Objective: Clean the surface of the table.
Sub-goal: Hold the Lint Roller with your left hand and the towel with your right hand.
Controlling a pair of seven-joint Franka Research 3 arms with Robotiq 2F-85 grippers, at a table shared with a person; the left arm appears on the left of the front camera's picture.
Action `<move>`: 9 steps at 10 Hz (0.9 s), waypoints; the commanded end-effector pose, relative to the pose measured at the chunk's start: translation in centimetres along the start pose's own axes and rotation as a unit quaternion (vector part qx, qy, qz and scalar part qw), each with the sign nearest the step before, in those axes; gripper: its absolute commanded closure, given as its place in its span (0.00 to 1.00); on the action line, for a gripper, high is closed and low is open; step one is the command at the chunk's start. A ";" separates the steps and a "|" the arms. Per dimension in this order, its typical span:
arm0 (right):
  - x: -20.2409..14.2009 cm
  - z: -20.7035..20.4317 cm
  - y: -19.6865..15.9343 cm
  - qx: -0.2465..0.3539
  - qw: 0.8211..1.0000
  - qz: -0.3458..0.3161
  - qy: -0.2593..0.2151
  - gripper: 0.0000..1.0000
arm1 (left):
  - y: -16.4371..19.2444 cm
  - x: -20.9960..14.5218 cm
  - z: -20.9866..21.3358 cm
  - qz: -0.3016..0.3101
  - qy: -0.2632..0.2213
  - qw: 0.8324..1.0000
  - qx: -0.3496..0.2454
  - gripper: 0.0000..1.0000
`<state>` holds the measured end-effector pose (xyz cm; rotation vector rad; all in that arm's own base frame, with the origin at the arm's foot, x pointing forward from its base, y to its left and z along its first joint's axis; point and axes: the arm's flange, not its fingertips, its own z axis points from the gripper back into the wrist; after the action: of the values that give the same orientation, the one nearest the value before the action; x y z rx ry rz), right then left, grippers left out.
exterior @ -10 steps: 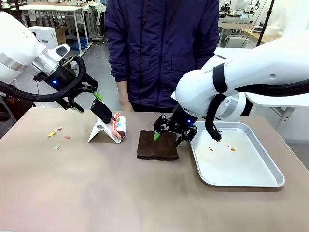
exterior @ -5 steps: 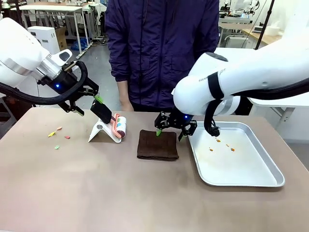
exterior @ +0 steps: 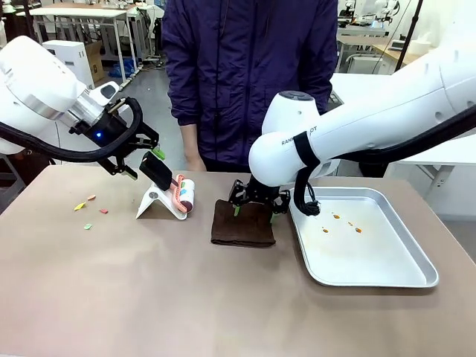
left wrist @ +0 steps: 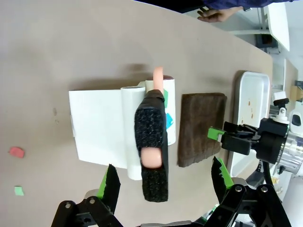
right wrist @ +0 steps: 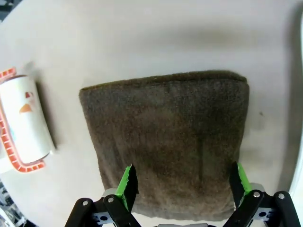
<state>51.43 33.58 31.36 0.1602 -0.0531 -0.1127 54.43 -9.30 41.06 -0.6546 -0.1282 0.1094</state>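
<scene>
On the table (exterior: 149,297), centre frame, the right gripper (exterior: 254,209) is hovering wide open over the folded brown cloth (exterior: 242,227), probably needing to descend and close.

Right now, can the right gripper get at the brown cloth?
Probably yes: the right gripper hangs open just above the brown cloth, and nothing lies on the cloth or between them.

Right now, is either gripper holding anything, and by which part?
Nothing is held. The left gripper hangs open above the lint roller's handle, and the right gripper is open above the brown cloth.
</scene>
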 end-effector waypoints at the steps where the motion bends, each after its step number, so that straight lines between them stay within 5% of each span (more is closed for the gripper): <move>1: 0.7 0.3 0.5 -0.030 0.999 -0.029 -0.008 0.00 | -0.4 0.2 -0.5 0.002 -0.003 1.000 -0.005 0.00; 9: 1.0 -1.0 0.3 -0.053 0.998 -0.023 0.004 0.00 | -0.5 0.2 -0.9 0.003 -0.006 1.000 -0.003 0.00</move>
<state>52.01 33.31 30.26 0.0925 -0.0214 -0.1357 54.51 -9.79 40.57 -0.6543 -0.1187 0.1048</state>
